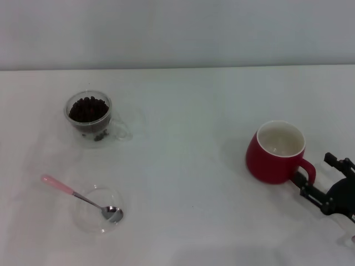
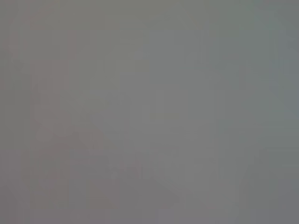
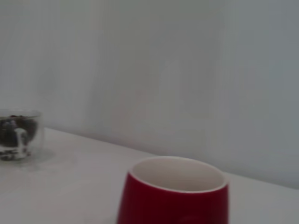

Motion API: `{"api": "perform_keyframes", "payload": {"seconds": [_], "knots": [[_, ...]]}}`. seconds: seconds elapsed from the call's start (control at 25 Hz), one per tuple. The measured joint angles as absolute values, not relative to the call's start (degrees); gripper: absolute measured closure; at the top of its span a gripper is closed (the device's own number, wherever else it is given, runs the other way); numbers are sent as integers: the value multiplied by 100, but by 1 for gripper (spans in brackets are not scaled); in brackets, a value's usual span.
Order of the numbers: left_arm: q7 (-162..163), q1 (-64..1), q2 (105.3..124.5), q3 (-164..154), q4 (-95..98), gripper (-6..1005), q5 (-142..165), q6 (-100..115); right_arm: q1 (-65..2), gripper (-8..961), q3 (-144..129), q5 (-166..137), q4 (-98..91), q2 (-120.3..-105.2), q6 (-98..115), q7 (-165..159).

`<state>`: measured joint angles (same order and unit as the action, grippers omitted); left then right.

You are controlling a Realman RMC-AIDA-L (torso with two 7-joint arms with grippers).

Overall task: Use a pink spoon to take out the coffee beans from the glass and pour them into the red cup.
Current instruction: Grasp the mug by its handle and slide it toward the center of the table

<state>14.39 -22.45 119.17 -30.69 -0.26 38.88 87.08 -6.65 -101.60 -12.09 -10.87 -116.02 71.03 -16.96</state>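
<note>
The glass (image 1: 89, 119) stands at the back left, and coffee beans (image 1: 87, 109) fill its upper part. The pink spoon (image 1: 72, 192) lies at the front left, its metal bowl resting in a shallow clear dish (image 1: 99, 215) and its handle pointing back-left. The red cup (image 1: 275, 152) stands upright on the right with nothing in its white inside. Its handle points toward my right gripper (image 1: 316, 176), which is open just beside that handle. The right wrist view shows the red cup (image 3: 173, 196) close up and the glass (image 3: 18, 135) farther off. My left gripper is out of view.
A white table (image 1: 188, 166) carries everything, and a pale wall runs along its far edge. The left wrist view shows only a plain grey surface.
</note>
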Motion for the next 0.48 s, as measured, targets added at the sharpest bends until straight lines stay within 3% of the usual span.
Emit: {"api": "perform_keyframes", "payload": {"seconds": [0.24,0.48], "knots": [[1451,-2181,11917,-3082,-37,301,3884,8689,-671,89,-10159,-821,-1096,-11601,6963,-1561],[1454,-2179,11925,-3095,-71,301,3884,8681,-725,297,-10160,-637,-1113,-11596,6791,-1529]]}}
